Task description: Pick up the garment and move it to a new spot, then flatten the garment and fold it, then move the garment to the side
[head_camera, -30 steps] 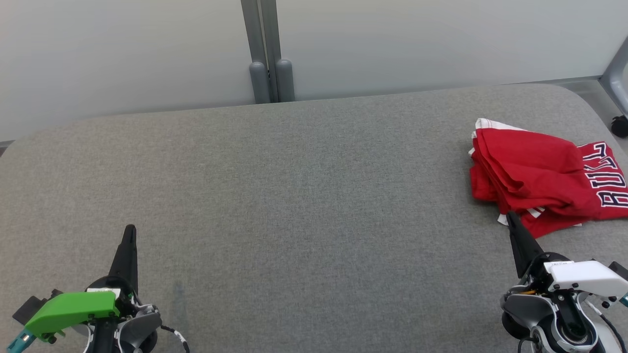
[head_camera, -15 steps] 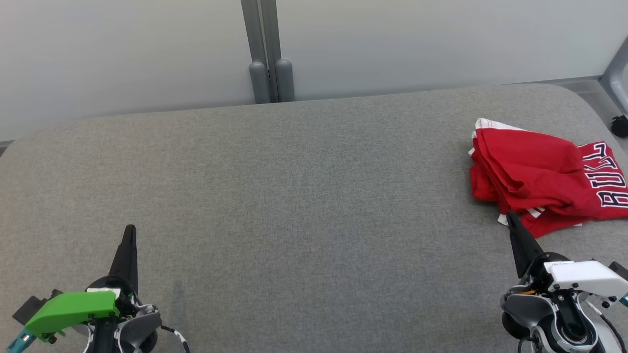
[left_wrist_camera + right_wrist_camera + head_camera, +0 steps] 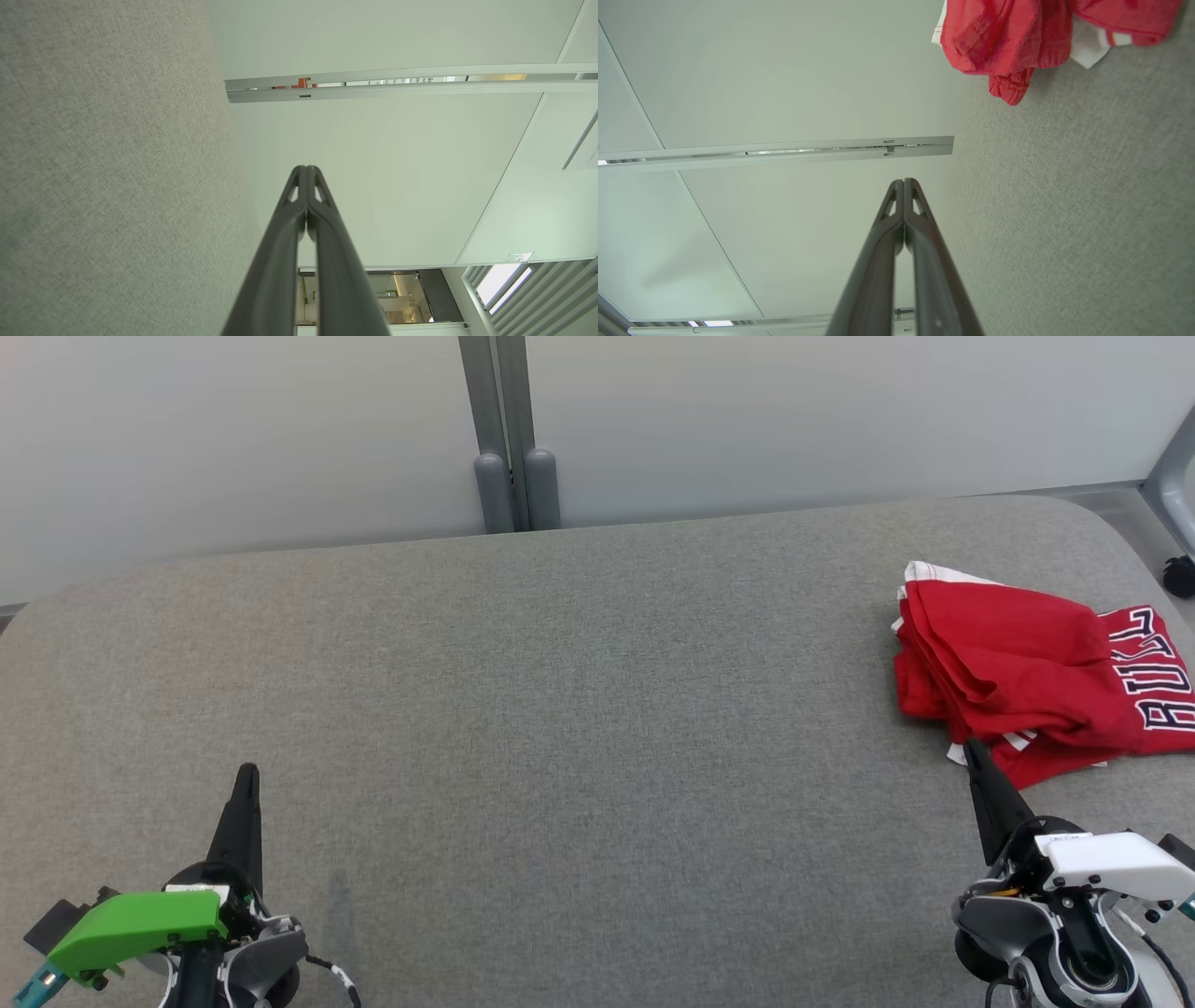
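Note:
A red garment (image 3: 1027, 672) with white trim and dark lettering lies bunched at the right end of the grey table (image 3: 560, 709); the right wrist view shows it too, garment (image 3: 1008, 32). My right gripper (image 3: 971, 749) is shut and empty, its tip just short of the garment's near edge; its fingers (image 3: 903, 182) press together. My left gripper (image 3: 247, 773) sits at the lower left, far from the garment, shut with nothing in it, its fingers (image 3: 306, 169) closed tip to tip.
A pale wall with a grey post (image 3: 504, 439) runs behind the table. A metal frame (image 3: 1174, 467) and a small dark object (image 3: 1180, 574) stand beyond the table's right corner. Bare grey cloth stretches between the two grippers.

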Motion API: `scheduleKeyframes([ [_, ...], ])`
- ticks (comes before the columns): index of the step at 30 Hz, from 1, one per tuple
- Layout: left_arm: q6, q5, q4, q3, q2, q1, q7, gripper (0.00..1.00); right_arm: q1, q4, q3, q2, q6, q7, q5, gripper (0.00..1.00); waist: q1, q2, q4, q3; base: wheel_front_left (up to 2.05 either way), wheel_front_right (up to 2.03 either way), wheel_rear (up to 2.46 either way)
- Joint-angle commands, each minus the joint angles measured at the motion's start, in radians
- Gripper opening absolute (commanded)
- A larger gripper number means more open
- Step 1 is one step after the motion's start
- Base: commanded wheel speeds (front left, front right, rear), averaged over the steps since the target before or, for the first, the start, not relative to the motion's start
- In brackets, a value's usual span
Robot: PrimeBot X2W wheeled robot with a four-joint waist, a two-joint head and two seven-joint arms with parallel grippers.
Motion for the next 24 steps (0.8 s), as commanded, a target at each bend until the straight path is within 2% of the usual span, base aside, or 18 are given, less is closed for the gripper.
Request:
scheduleKeyframes([
  [1, -0.007, -0.001, 0.0, 0.002, 0.001, -0.012, 0.003, 0.0, -0.006, -0.004, -0.002, -0.001, 0.0, 0.004, 0.005, 0.0, 0.0, -0.0001, 0.0, 0.0, 0.0, 0.0, 0.0],
  [24, -0.007, -0.001, 0.0, 0.002, 0.001, -0.012, 0.003, 0.0, -0.006, -0.004, -0.002, 0.0, 0.0, 0.004, 0.005, 0.0, 0.0, -0.0001, 0.0, 0.0, 0.0, 0.0, 0.0],
])
